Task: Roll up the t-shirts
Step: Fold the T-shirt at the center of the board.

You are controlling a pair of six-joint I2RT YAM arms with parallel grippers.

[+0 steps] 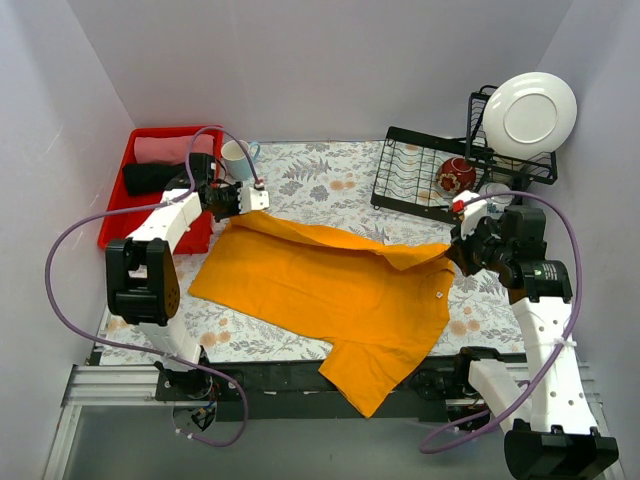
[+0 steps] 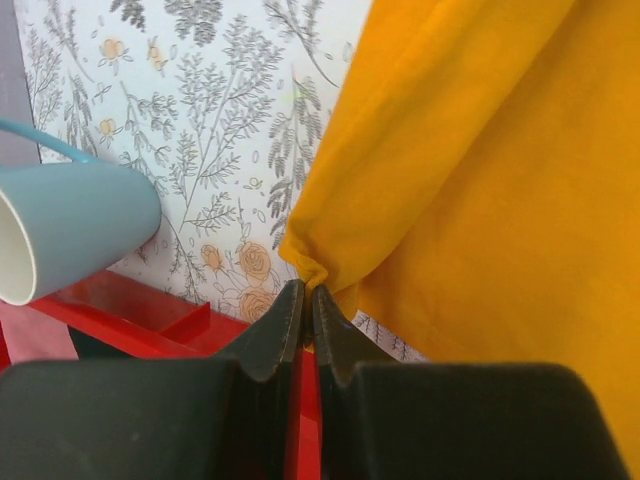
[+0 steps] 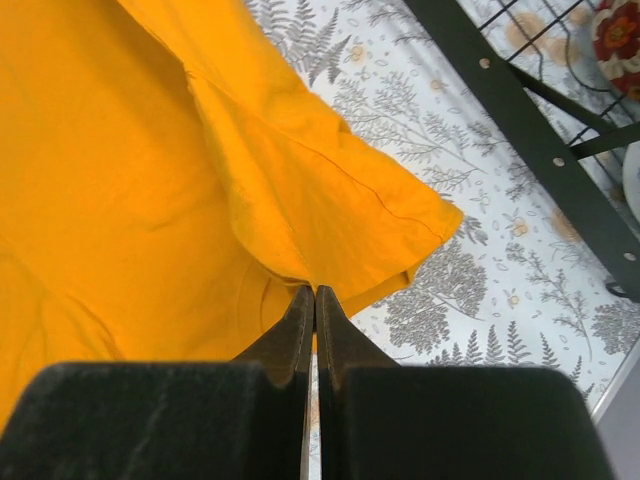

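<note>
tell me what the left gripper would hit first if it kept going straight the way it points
The t-shirt, whose edge the left gripper pinches. Past that fold, probably just the floral table cover; the mug sits off to the side.

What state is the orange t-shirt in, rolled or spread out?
Spread, not rolled: the t-shirt lies mostly flat, far edge pinched by left gripper and right gripper.
</note>
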